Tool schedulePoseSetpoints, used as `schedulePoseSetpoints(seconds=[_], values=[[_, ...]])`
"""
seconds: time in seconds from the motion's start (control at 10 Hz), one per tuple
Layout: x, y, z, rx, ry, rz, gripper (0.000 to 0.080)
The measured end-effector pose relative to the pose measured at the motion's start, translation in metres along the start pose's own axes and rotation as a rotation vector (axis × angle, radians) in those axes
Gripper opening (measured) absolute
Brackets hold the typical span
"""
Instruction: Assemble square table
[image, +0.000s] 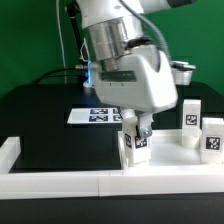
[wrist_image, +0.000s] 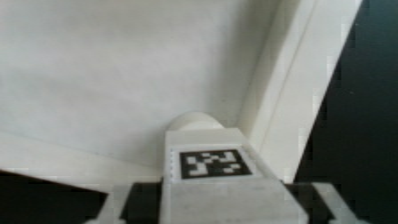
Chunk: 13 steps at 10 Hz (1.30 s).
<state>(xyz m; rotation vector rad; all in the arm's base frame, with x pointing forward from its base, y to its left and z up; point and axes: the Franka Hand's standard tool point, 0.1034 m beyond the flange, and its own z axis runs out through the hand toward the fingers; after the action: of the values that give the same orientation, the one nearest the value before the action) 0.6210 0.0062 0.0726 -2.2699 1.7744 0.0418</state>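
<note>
The square table's leg (image: 133, 143), a small white block with a black-and-white tag, stands upright low in the exterior frame, clamped between the gripper (image: 135, 130) fingers. Beneath it lies the white tabletop (wrist_image: 125, 80) with its raised rim. Two more legs (image: 200, 125) stand at right.

The arm hides only the right end of the marker board (image: 88, 115) in the exterior view. In the wrist view the hand (wrist_image: 214, 190) is blurred and cut off, with the tagged leg (wrist_image: 212, 150) in plain view between the fingers.
</note>
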Motion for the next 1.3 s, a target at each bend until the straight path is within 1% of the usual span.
schedulePoseSetpoints(seconds=[0.2, 0.3, 0.4, 0.5, 0.6, 0.7, 0.8, 0.9, 1.0, 1.1, 1.2, 1.3], values=[[-0.0013, 0.0003, 0.0007, 0.0, 0.001, 0.002, 0.0291], [-0.0027, 0.0, 0.0009, -0.004, 0.004, -0.07, 0.035], [-0.0089, -0.0015, 0.0014, -0.027, 0.024, -0.261, 0.0538], [-0.0106, 0.0007, 0.0012, -0.068, 0.017, -0.504, 0.0614], [-0.0112, 0.0024, 0.0025, -0.092, 0.007, -0.683, 0.0614], [-0.0107, 0.0024, 0.0028, -0.091, 0.006, -0.74, 0.0643], [-0.0102, 0.0026, 0.0028, -0.092, 0.003, -0.818, 0.0648], [-0.008, 0.0031, 0.0012, -0.118, 0.001, -0.98, 0.0648], [-0.0029, -0.0007, -0.0037, -0.164, 0.016, -1.192, 0.0649], [-0.0018, -0.0035, -0.0051, -0.191, 0.016, -1.373, 0.0649], [-0.0021, -0.0056, -0.0046, -0.204, 0.005, -1.48, 0.0649], [-0.0034, -0.0053, -0.0038, -0.19, 0.008, -1.379, 0.0649]])
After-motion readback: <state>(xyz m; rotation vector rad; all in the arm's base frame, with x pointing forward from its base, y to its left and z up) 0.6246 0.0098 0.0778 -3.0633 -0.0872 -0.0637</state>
